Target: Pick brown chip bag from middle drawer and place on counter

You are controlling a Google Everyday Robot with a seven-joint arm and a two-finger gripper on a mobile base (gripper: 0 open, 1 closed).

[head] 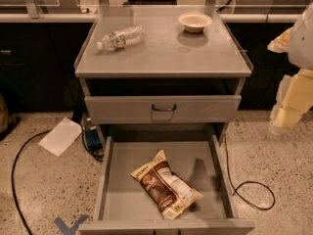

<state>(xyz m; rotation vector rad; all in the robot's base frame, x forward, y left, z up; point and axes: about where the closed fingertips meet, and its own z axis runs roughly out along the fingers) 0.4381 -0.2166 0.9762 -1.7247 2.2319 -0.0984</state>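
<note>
The brown chip bag [165, 182] lies flat on the floor of the open middle drawer [122, 177], near the centre and turned diagonally, with its white nutrition panel facing up. The counter [161, 53] is the grey cabinet top above it. My gripper [287, 112] hangs at the right edge of the view, to the right of the cabinet at about the height of the upper drawer. It is well above and to the right of the bag and touches nothing.
A clear water bottle [120, 38] lies on the counter's back left and a cream bowl [195, 21] stands at its back right. The upper drawer front [164, 109] with a dark handle is closed. A sheet of paper [61, 136] and black cables [249, 190] lie on the floor.
</note>
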